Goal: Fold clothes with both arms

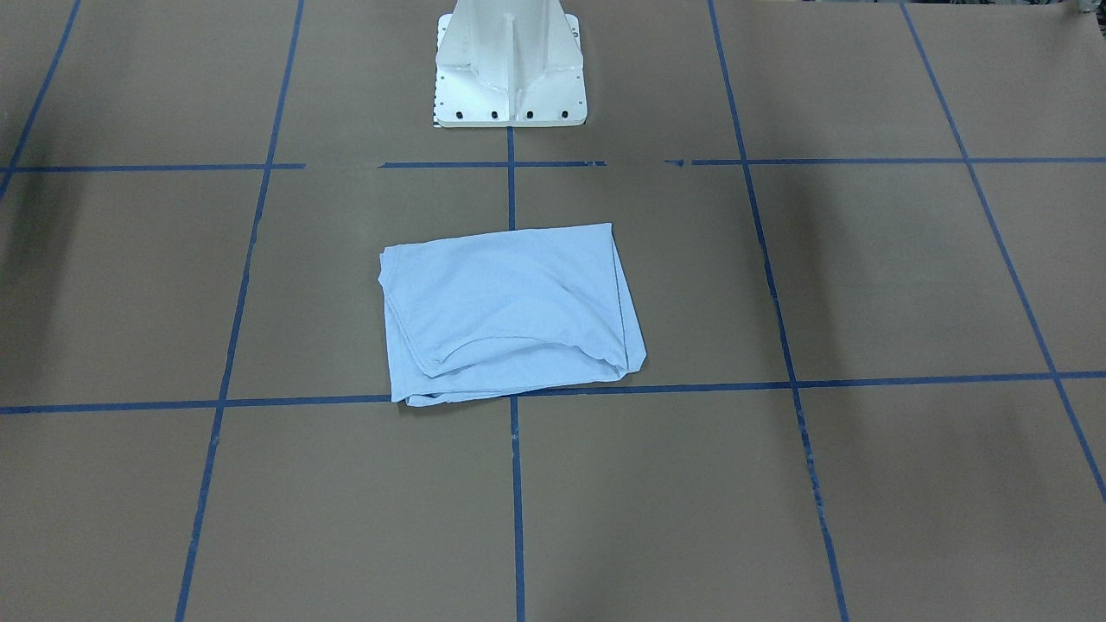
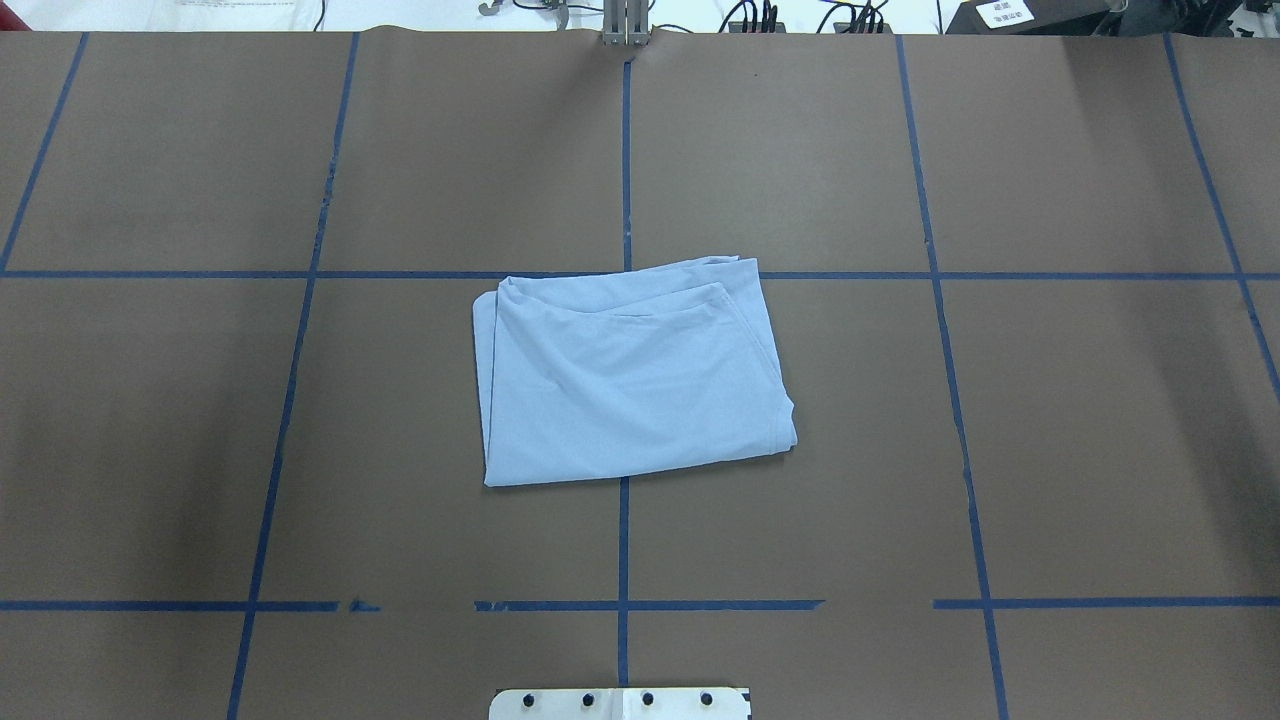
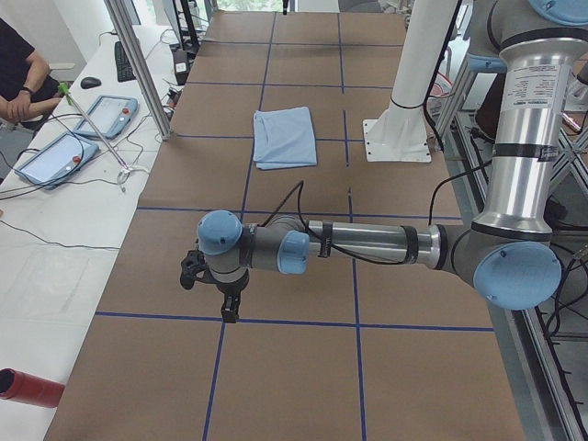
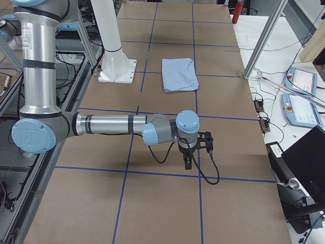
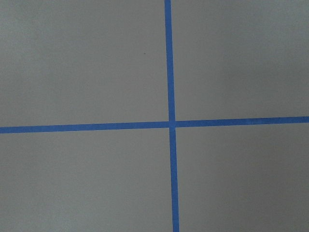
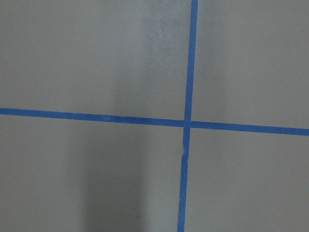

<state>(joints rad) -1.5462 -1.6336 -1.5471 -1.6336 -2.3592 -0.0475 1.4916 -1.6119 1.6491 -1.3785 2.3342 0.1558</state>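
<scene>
The clothes, one pale light-blue T-shirt point(image 1: 510, 311) point(image 2: 630, 385), lie folded into a rough rectangle at the middle of the brown table, with nothing touching them. The shirt point(image 3: 285, 136) point(image 4: 179, 74) also shows small in both side views. My left arm stretches low over the table far from the shirt, its gripper point(image 3: 227, 308) pointing down. My right arm does the same at the other end, its gripper point(image 4: 187, 162) also pointing down. I cannot tell whether either gripper is open or shut. Both wrist views show only brown table and crossing blue tape.
The white pedestal base point(image 1: 510, 69) point(image 2: 620, 703) stands at the robot's side of the table. Blue tape lines point(image 2: 624, 160) grid the surface. A person point(image 3: 18, 73) sits by tablets point(image 3: 106, 115) on a white side bench. A red cylinder point(image 3: 28, 386) lies there too.
</scene>
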